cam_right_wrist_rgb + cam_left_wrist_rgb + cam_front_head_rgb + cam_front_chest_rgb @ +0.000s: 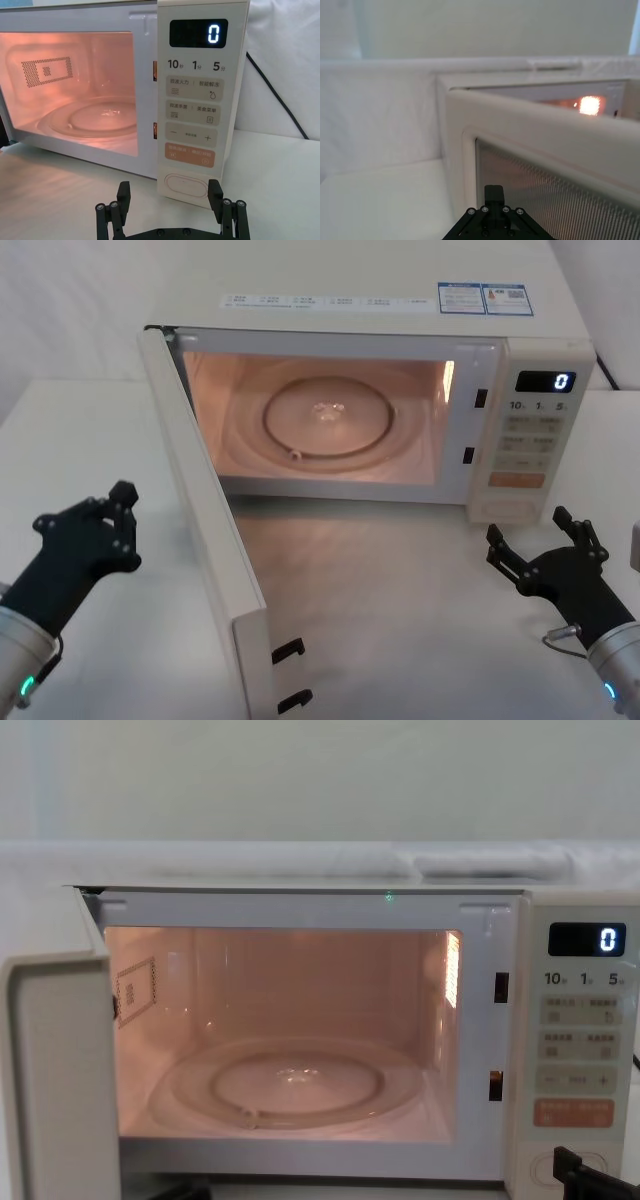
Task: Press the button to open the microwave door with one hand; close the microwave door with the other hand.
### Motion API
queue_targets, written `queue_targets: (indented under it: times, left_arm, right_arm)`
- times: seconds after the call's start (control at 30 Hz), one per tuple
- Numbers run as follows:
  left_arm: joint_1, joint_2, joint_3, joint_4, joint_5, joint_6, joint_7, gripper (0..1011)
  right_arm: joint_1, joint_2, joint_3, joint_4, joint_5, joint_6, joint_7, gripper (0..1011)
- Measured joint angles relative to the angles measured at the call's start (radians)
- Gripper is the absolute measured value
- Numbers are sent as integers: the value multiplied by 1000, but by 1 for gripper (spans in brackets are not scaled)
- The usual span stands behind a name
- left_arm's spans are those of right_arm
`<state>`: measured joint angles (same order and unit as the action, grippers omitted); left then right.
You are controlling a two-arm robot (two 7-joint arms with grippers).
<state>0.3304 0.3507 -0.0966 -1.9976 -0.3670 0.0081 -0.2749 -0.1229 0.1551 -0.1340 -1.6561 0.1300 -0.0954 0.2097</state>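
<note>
Both hands low over desk (400, 570): left hand (118, 515) beside swung-open microwave door (205, 530), shut; right hand (540, 540) spread, just short of button (186, 186).

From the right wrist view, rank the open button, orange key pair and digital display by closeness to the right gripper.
From the right gripper:
1. The button, panel's bottom, straight ahead.
2. The orange key pair, just above.
3. The digital display, panel's top.
</note>
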Motion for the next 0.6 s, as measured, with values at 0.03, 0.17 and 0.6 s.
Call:
queue_targets:
  times: [0.03,0.17,0.6]
  left_arm:
    - [-4,3,0,-2,-6,0,-4,0]
    - [-22,18,3,-13,-28,5,-13,0]
    - [-67,83,42,-31,-73,35,-40,0]
  right_arm:
    - [0,0,0,0,0,0,0,1002]
    - [0,0,0,0,0,0,0,1002]
    - [0,0,0,0,0,0,0,1002]
